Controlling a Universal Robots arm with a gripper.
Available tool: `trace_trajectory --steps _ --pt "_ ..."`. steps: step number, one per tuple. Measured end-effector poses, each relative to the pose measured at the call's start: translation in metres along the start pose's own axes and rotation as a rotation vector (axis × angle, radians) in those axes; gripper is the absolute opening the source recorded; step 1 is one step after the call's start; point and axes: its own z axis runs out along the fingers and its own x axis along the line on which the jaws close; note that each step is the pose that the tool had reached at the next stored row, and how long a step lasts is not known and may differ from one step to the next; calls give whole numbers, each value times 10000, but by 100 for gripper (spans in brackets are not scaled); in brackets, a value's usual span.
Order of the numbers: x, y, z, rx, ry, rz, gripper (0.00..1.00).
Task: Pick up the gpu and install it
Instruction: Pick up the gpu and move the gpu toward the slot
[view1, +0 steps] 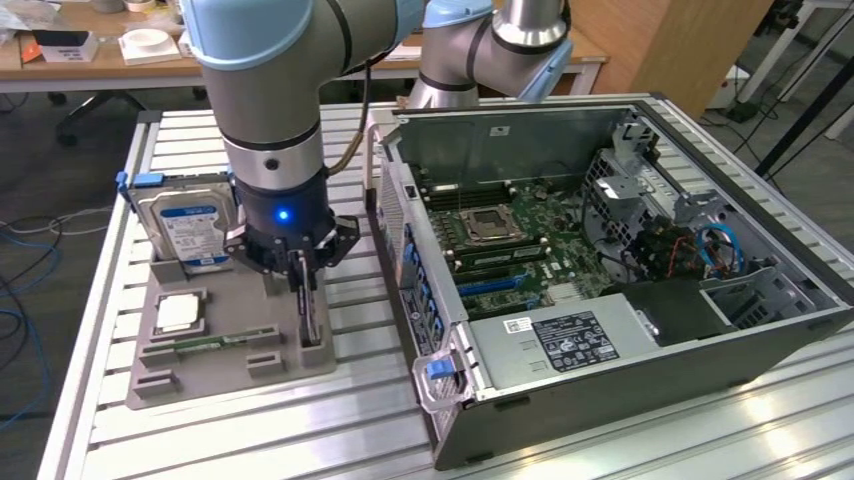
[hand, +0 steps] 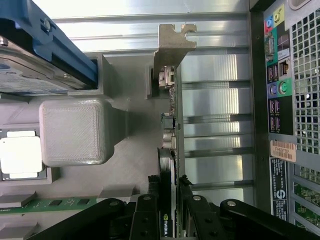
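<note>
The gpu (view1: 311, 315) is a thin dark card standing edge-on in a slot at the exterior view's right side of the grey tray (view1: 220, 382). My gripper (view1: 302, 272) reaches down over its top edge. In the wrist view the gpu (hand: 170, 105) runs away from the camera as a narrow strip. Its metal bracket (hand: 173, 42) is at the far end, by the tray's end holder. My gripper (hand: 169, 202) is shut on the card, with a black finger (hand: 149, 206) pressed against each face. I cannot tell whether the card has lifted out of its slot.
On the tray are a hard drive (view1: 187, 225) with a blue-white label, a square processor (view1: 178, 312) and a green memory stick (view1: 214, 343). The open computer case (view1: 747, 330) lies at the exterior view's right with its motherboard (view1: 521, 240) exposed. Its rear ports (hand: 280, 85) face the tray.
</note>
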Motion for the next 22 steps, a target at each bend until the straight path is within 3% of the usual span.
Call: trace_trajectory --steps 22 --pt "-5 12 -214 0 0 1 26"
